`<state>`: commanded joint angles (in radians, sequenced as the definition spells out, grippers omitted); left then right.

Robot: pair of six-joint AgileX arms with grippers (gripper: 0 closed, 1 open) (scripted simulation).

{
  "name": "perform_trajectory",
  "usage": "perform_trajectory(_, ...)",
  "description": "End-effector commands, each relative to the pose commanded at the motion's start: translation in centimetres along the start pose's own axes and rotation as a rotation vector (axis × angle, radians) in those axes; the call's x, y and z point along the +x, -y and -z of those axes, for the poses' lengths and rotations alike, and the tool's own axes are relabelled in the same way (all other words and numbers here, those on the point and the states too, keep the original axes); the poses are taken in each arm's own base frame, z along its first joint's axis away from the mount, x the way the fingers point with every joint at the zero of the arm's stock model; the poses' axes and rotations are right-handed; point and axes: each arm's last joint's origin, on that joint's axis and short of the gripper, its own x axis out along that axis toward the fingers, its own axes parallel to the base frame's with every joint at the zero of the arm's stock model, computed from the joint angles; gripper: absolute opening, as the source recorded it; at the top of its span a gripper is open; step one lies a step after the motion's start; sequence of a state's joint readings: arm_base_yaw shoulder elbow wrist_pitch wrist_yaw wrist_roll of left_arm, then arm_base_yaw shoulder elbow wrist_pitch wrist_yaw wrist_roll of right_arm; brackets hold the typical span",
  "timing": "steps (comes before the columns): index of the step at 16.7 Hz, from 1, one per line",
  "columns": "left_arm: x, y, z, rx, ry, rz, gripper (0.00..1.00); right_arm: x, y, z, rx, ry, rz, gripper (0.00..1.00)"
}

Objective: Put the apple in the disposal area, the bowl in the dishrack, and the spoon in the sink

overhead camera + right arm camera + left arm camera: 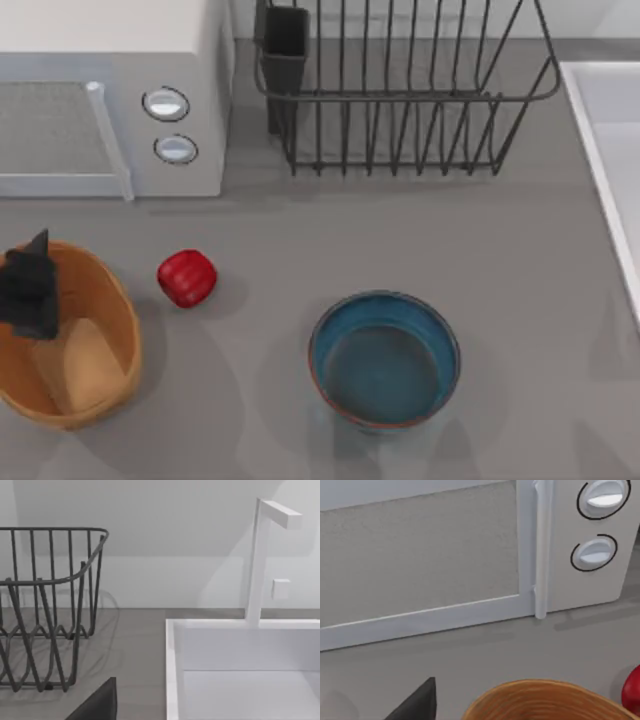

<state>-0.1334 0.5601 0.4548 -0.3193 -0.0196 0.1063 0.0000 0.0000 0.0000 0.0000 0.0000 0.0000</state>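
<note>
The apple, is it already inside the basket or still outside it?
Outside. The apple lies on the table just right of the basket, apart from its rim.

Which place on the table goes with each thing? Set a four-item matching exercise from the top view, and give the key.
Things:
1. apple
2. bowl
3. dishrack
4. sink

Places:
A. right edge of the table
B. far side, right of the microwave
C. near side, around the middle
D. beside the wicker basket, on its right

Pairs: 1-D, 2-C, 3-B, 4-A
</note>
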Motion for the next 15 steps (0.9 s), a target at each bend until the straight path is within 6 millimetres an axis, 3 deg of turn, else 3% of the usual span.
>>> perform_trajectory(3, 3.1, 0.8, -3.6, 0.091, -0.237, 0.078, 1.00, 0.0, 0.0, 0.0, 0.000, 0.000, 0.000, 1.00)
perform_trajectory(7, 9.7, 3.2, -6.6, 0.237, -0.556, 0.189, 1.00, 0.0, 0.0, 0.0, 0.000, 0.000, 0.000, 1.00)
perform_trajectory(11, 16.5, 6.6, -6.7, 0.376, -0.824, 0.285, 1.00, 0.0, 0.0, 0.0, 0.000, 0.000, 0.000, 1.00)
perform_trajectory(15, 20.7, 9.4, -5.4, 0.473, -0.990, 0.348, 1.00, 0.0, 0.0, 0.0, 0.000, 0.000, 0.000, 1.00)
